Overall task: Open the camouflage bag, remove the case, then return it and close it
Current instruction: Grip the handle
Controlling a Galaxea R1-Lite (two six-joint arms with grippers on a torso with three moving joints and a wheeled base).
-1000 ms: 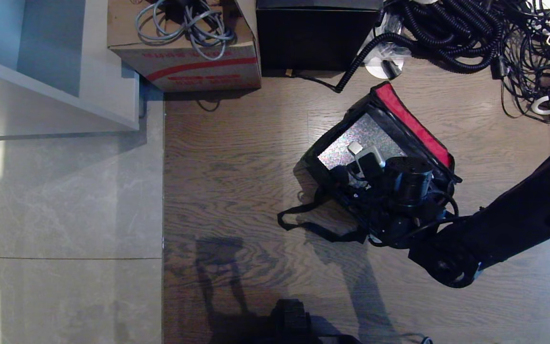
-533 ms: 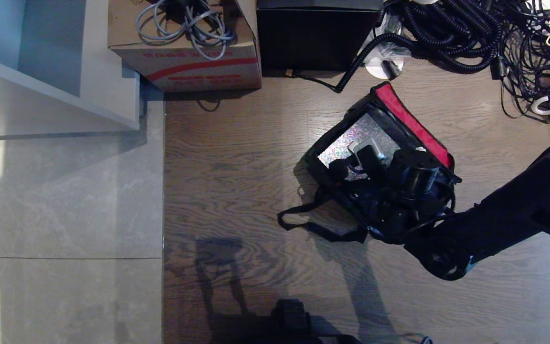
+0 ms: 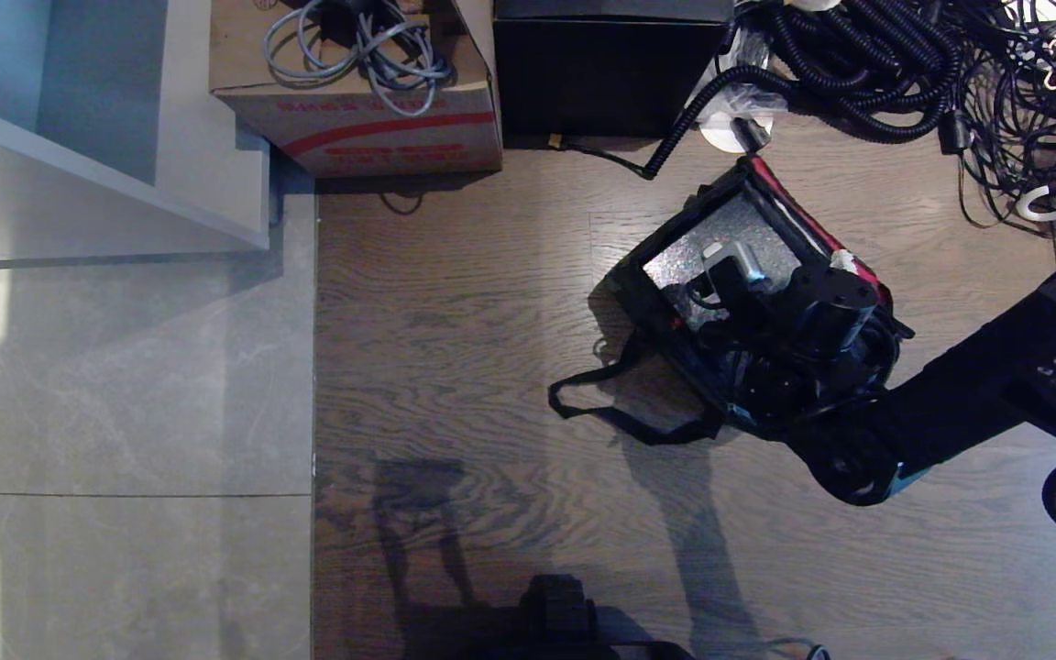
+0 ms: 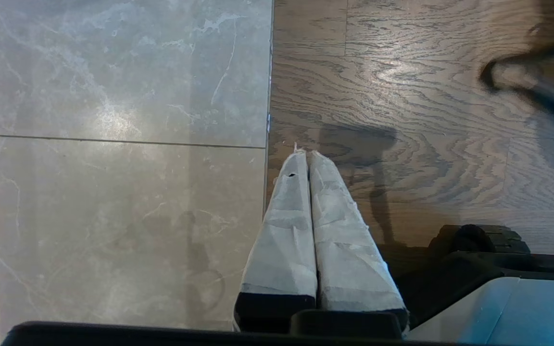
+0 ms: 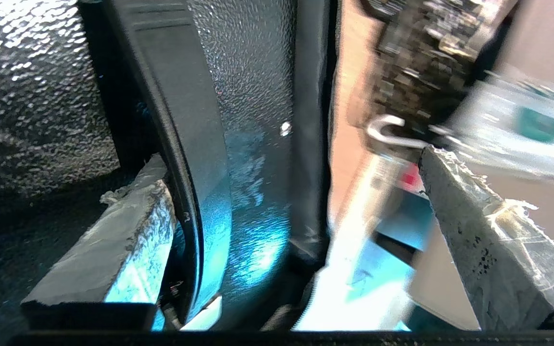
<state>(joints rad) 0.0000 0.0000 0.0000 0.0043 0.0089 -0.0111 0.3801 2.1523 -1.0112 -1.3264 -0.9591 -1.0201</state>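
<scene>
The left hand [image 4: 308,158] hung parked over the floor near the robot's base, its two taped fingers pressed together with nothing between them, well apart from the work. The right hand [image 3: 720,275] was over the open mouth of the camouflage bag [image 3: 652,289], which lay on the wooden floor [image 3: 455,348] with its black shoulder strap [image 3: 615,403] trailing on the near side. That hand stood wide open and held nothing: in the right wrist view one taped finger [image 5: 128,226] lay against the black bar handle [image 5: 181,144] of the case [image 5: 27,86], and the other finger [image 5: 479,226] stood clear beyond the bag's edge. The case, its speckled glittery face [image 3: 688,257] showing, sat inside the bag just beneath the hand, and only a thin line of the red flap lining [image 3: 812,234] showed on the hand's far side. Beyond the bag stood a black cube box [image 3: 610,69], a cardboard box [image 3: 354,119] with grey cable on top, and a tangle of black cords [image 3: 858,55]. The step in hand seemed to be either reaching for the handle to lift the case out or having just set it back; the views did not settle which. If lifting, the next move called for both fingers to straddle the bar and close squarely on it; if returning, for the hand to draw clear of the mouth and go for the flap on the far side.
</scene>
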